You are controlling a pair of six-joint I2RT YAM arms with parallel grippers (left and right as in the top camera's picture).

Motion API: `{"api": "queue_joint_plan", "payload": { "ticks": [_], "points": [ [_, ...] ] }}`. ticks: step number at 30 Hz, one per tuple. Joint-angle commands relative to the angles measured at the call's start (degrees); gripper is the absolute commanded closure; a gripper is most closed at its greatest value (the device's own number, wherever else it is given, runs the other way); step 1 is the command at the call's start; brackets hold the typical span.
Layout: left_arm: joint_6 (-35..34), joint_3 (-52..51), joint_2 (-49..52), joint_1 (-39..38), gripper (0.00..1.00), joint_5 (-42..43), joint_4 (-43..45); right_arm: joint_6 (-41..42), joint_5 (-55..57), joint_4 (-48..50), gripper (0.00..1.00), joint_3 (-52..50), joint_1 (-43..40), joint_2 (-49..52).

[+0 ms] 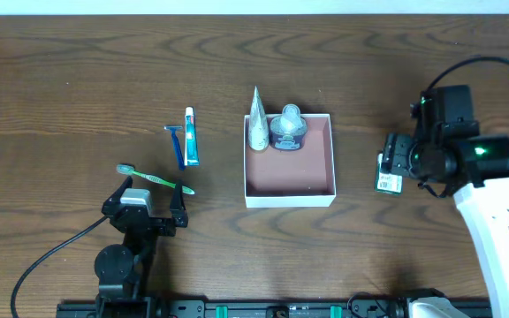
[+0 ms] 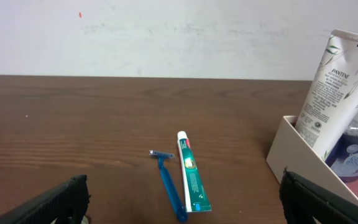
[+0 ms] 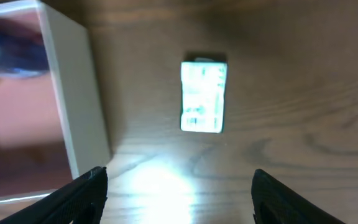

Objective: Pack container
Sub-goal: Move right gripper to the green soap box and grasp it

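Logging container (image 1: 290, 172) sitting at centre of wooden table (image 1: 60, 71), white tube (image 1: 256, 124) and dark bottle (image 1: 287, 131) standing in its far-left corner, pinkish floor showing bare elsewhere. Noting toothpaste (image 1: 191, 137) and blue razor (image 1: 177, 144) lying side by side left of it, green toothbrush (image 1: 153, 179) lying nearer. Seeing left gripper (image 1: 151, 193) hovering by the toothbrush, jaws spread wide, holding nothing. Seeing right gripper (image 3: 182, 199) hanging over small labelled packet (image 3: 204, 96) right of the container, jaws apart, not touching it
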Motion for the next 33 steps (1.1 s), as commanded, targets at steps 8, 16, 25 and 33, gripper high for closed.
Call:
{"api": "queue_joint_plan", "payload": {
  "ticks": [8,16,25,33],
  "points": [
    [0.3,-1.7,0.0,0.3,0.02,0.4,-0.7,-0.1,-1.7,17.9,0.21,-19.9,-0.7,0.0],
    [0.3,-1.7,0.0,0.3,0.02,0.4,-0.7,-2.8,0.5,28.1,0.2,-28.3,-3.0,1.0],
    [0.3,-1.7,0.0,0.3,0.02,0.4,-0.7,-8.2,0.5,41.8,0.1,-34.3,-6.0,2.6],
    [0.3,-1.7,0.0,0.3,0.02,0.4,-0.7,-12.0,0.5,48.5,0.06,-34.4,-6.5,7.7]
  ]
}}
